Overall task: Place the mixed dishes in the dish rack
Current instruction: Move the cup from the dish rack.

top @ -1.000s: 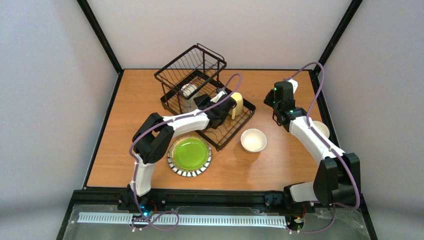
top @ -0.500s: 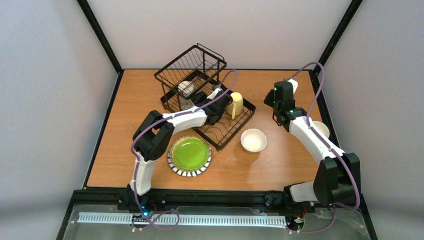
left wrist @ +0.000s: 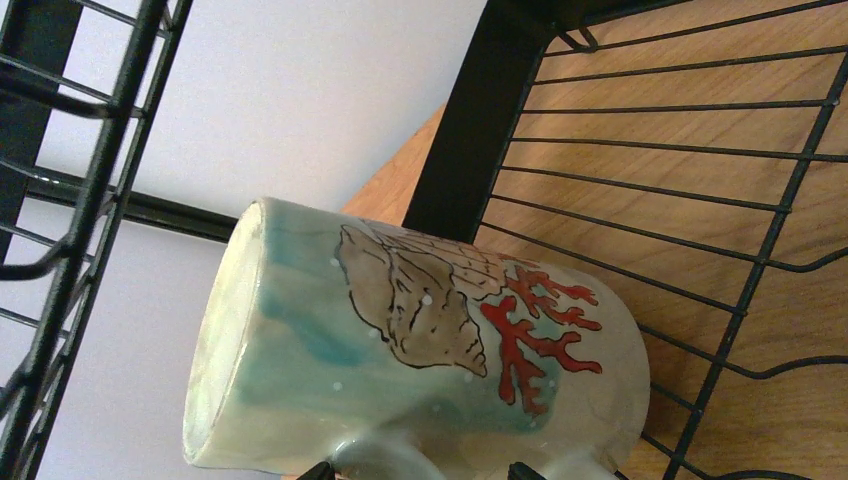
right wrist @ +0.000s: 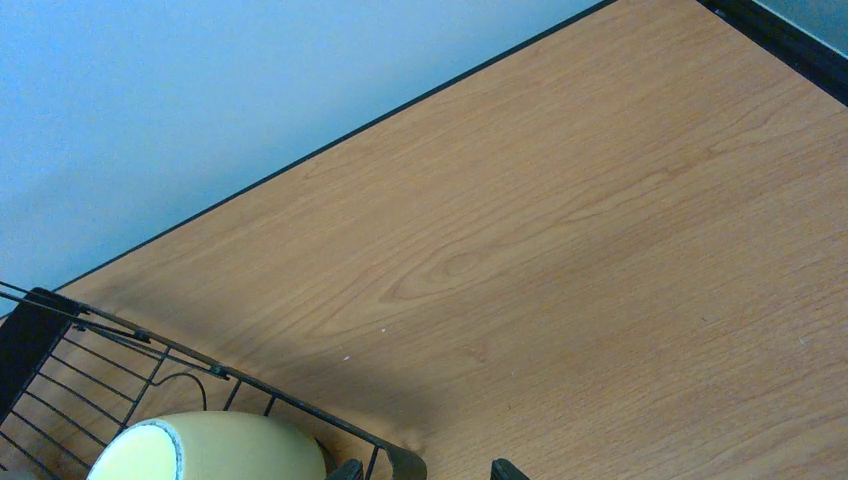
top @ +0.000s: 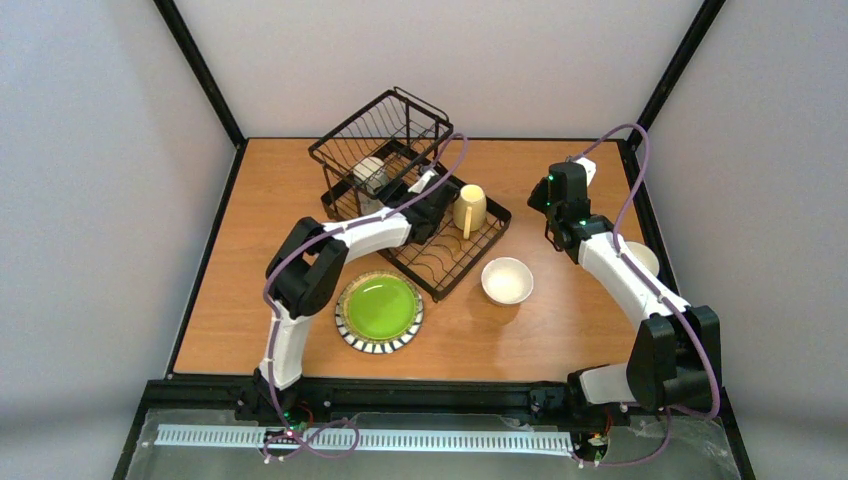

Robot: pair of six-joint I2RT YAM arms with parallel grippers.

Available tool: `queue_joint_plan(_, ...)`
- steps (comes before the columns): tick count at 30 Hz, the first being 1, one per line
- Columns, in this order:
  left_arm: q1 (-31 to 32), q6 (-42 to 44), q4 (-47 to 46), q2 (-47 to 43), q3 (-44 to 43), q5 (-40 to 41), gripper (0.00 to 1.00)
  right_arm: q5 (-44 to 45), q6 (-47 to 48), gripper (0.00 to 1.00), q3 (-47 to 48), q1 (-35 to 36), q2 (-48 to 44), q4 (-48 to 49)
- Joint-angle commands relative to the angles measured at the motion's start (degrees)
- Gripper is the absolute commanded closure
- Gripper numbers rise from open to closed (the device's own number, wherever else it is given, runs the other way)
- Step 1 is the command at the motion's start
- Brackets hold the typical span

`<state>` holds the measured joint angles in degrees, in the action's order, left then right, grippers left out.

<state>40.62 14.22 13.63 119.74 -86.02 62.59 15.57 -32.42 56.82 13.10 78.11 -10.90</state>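
Nearest you, the lime-green plate [top: 379, 311] lies flat on other plates, with the white bowl [top: 507, 279] to its right. Both are outside the dish rack [top: 430, 262]. The cream mug [top: 469, 209] sits on the rack's flat base. Your left tool [left wrist: 418, 470] is under the raised basket, closed on the handle side of the shell-painted mug [left wrist: 420, 340]. Your right tool [right wrist: 422, 470] hangs slightly parted and empty over the desk beside the rack.

Dish rack [top: 441, 271]: thin black wire, matt coating; shell-painted mug [left wrist: 420, 340]: glazed ceramic, glossy; table [right wrist: 560, 230]: smooth wood grain; plate [top: 379, 308]: shiny green glaze.
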Motion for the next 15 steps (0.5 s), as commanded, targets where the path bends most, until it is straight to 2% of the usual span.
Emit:
queue_joint_plan(1, -0.89, 0.24, -0.62, 1.44, -1.99, -0.62, 0.02, 0.03, -0.01, 0.27, -1.18, -0.45, 0.48, 0.35)
queue_joint_plan(6, -0.49, -1.21, 0.52, -0.08, -1.45, -2.11, 0.03, 0.12, -0.07, 0.27, -1.18, -0.47, 0.30, 0.45)
queue_joint_plan(10, 1.73, 2.55, -3.39, -1.34, 0.89, -2.12, 0.03, -0.31, -0.42, 0.27, -1.10, -0.45, 0.39, 0.46)
queue_joint_plan(15, 3.02, 4.92, -3.97, 0.43, -0.20, -1.50, 0.03, -0.13, -0.37, 0.27, -1.17, -0.45, -0.12, 0.36)
